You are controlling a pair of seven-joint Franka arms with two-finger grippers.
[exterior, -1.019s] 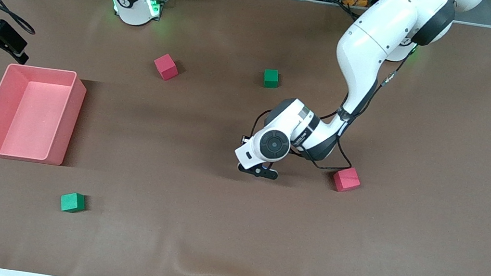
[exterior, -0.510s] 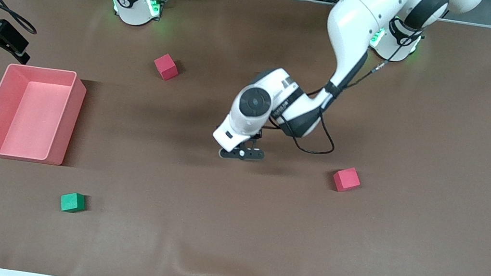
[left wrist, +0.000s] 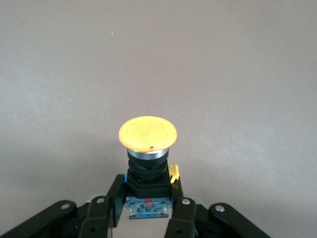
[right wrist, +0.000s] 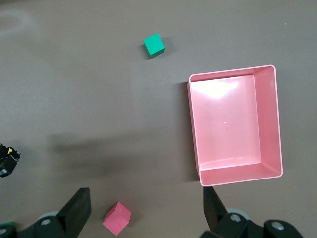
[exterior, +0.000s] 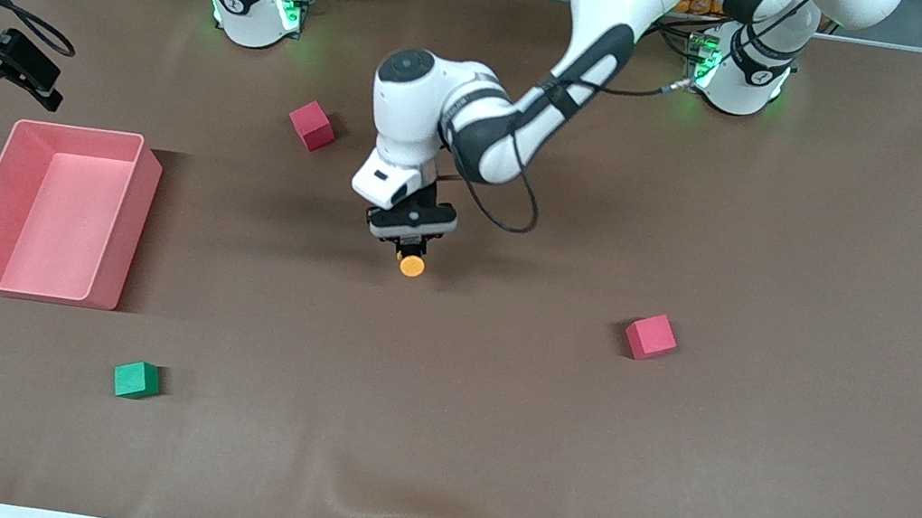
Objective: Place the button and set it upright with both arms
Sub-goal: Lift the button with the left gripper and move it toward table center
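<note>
My left gripper (exterior: pixel 411 238) is shut on the button (exterior: pixel 411 265) and holds it over the middle of the table. In the left wrist view the two fingers clamp the black body (left wrist: pixel 148 173), and the round orange cap (left wrist: pixel 147 134) points away from the wrist. My left gripper's fingertips (left wrist: pixel 147 191) hold nothing else. My right gripper (right wrist: pixel 146 208) is open and empty, high over the table between the pink bin and a pink cube. It shows dark near the edge of the front view (exterior: pixel 40 82).
A pink bin (exterior: pixel 129 219) stands toward the right arm's end, also in the right wrist view (right wrist: pixel 193 129). One pink cube (exterior: pixel 312 125) lies near the right arm's base and another (exterior: pixel 650 336) toward the left arm's end. A green cube (exterior: pixel 135 379) lies nearer the front camera than the bin.
The left arm has swung toward the right arm's end with the gripper turning, so the orange cap now shows. It now covers the green cube near the table's middle. The right gripper barely shifted.
</note>
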